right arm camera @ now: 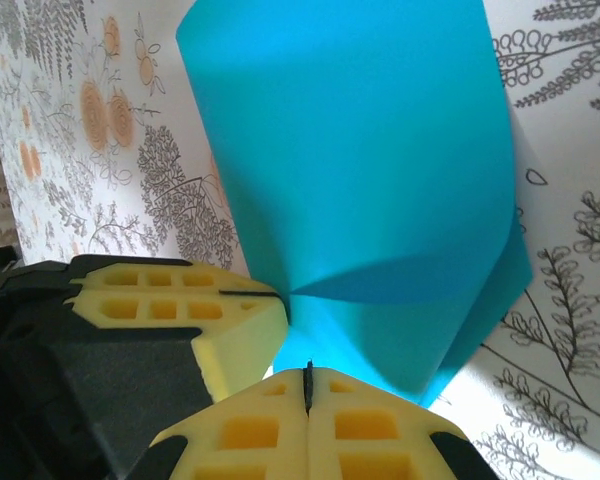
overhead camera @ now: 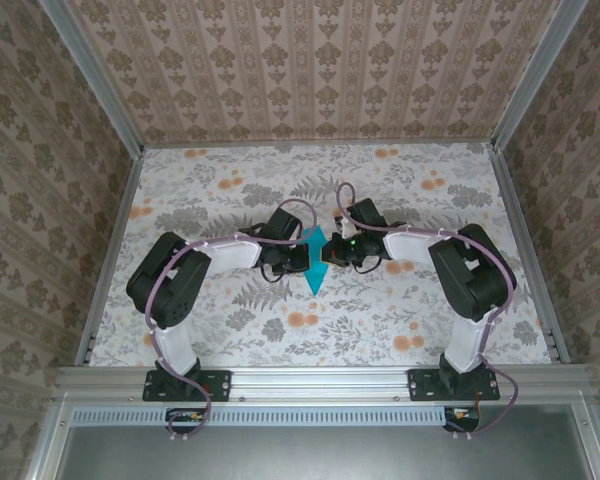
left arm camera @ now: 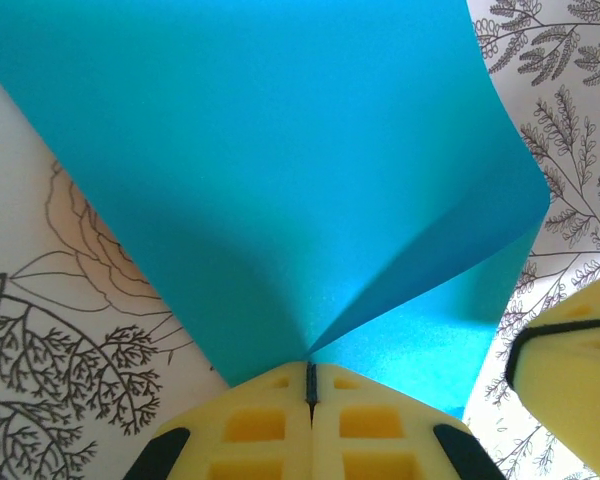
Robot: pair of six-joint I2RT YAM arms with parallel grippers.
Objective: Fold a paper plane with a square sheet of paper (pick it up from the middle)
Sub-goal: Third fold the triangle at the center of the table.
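Left gripper point(left arm camera: 311, 375) pinching teal paper, right gripper point(right arm camera: 307, 375) shut, empty | floral table point(overhead camera: 380, 320) | damask-papered walls point(overhead camera: 320, 70)

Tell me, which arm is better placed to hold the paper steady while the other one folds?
Probably left. The left gripper is shut exactly where the creases of the square sheet of paper meet. The right gripper is shut on nothing beside the paper, freer to move.
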